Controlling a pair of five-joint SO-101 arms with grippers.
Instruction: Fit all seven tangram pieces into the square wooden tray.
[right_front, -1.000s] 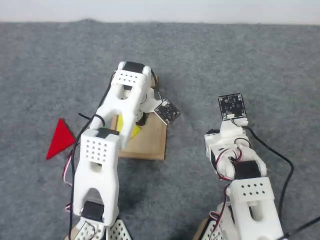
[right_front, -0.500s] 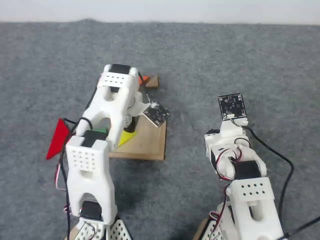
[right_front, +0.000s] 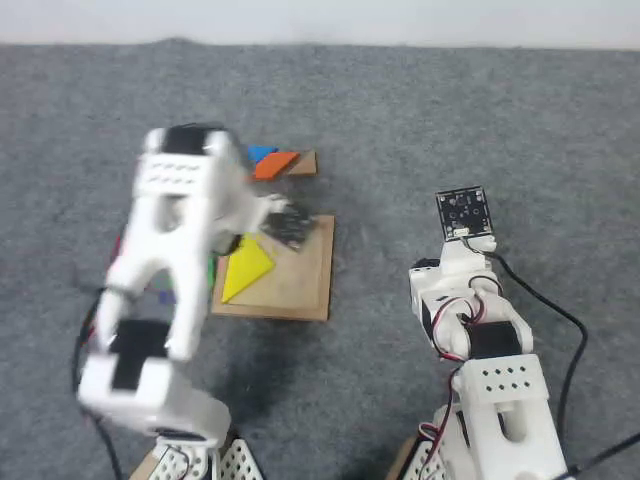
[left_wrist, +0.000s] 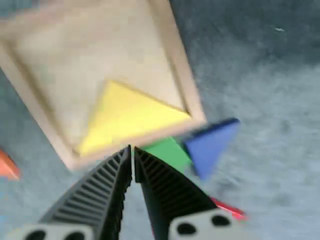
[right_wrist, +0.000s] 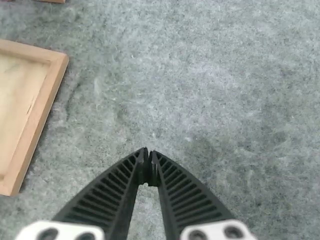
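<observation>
The square wooden tray (right_front: 300, 272) lies on the grey carpet with a yellow triangle (right_front: 245, 268) flat inside it. In the left wrist view my left gripper (left_wrist: 132, 150) is shut and empty, its tips just outside the tray's rim (left_wrist: 172, 65), near the yellow triangle (left_wrist: 127, 115). A green piece (left_wrist: 167, 152), a blue triangle (left_wrist: 210, 142) and a red piece (left_wrist: 227, 207) lie on the carpet beside the tray. My right gripper (right_wrist: 148, 154) is shut over bare carpet, to the right of the tray (right_wrist: 37, 120).
Beyond the tray's far edge lie an orange piece (right_front: 275, 164), a blue piece (right_front: 260, 153) and a small wooden-coloured piece (right_front: 306, 162). The left arm (right_front: 170, 250) covers the carpet left of the tray. The right arm (right_front: 470, 330) stands at the right.
The left arm has swung left, off the tray, uncovering the yellow triangle that now lies inside it. The right arm has not moved.
</observation>
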